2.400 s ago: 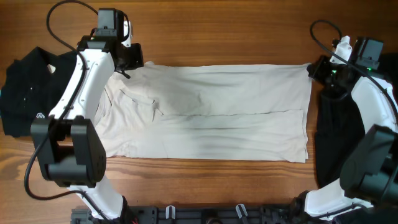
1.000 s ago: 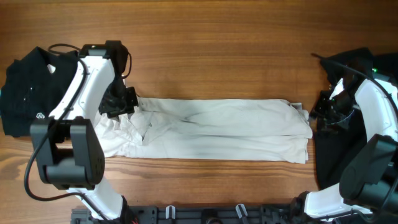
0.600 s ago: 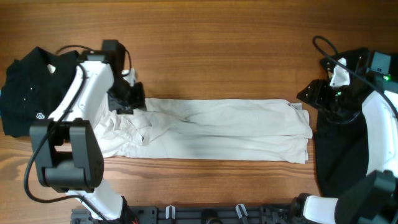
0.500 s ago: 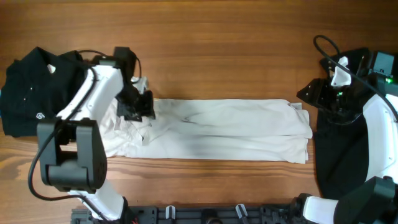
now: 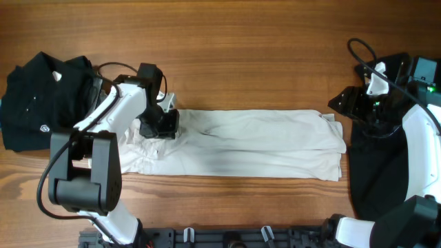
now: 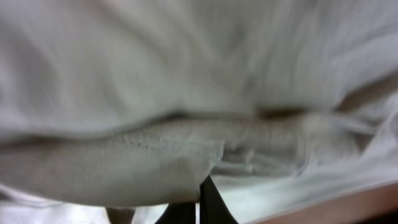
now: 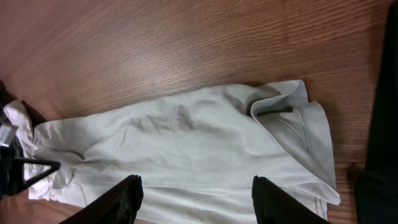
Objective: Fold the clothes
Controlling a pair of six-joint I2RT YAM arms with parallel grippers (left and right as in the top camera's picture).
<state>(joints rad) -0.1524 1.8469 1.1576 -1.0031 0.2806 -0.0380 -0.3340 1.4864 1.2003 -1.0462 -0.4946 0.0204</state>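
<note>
With the cream T-shirt (image 5: 262, 141) now halved into a band across the table (image 5: 248, 55), my left gripper (image 5: 160, 127) is pinching its left end, and my right gripper (image 7: 200, 200) has pulled back, spread and empty.

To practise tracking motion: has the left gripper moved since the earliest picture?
Yes: left gripper moved rightward and nearer the robot's base, away from the black logo garment, onto the cream T-shirt.

Wooden table (image 5: 262, 55) bears cream T-shirt (image 5: 262, 145) between black garments (image 5: 34, 96).
</note>
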